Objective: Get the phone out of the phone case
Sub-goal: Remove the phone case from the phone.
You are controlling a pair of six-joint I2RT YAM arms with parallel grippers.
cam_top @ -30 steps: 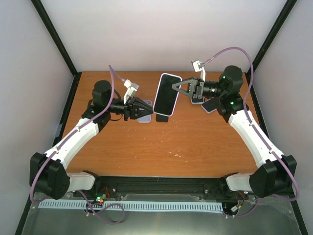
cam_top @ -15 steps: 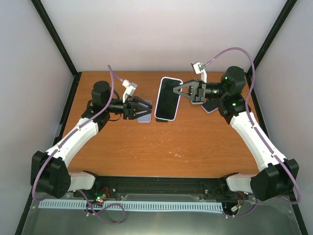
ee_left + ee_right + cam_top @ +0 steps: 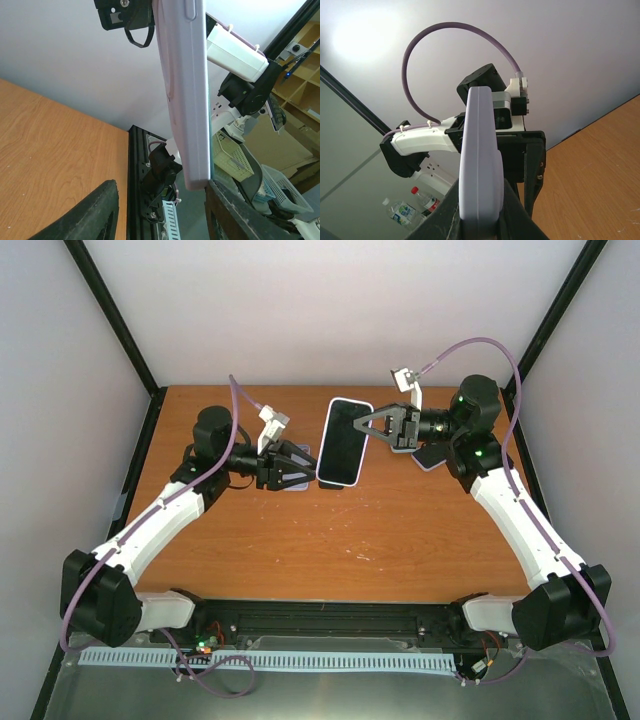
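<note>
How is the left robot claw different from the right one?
The right gripper is shut on the phone and holds it up in the air. The left gripper is open and holds nothing. The right gripper clamps the phone's right edge, while the left gripper's fingers are spread wide near the opposite edge. Both are black two-finger grippers, and both point at the phone.
</note>
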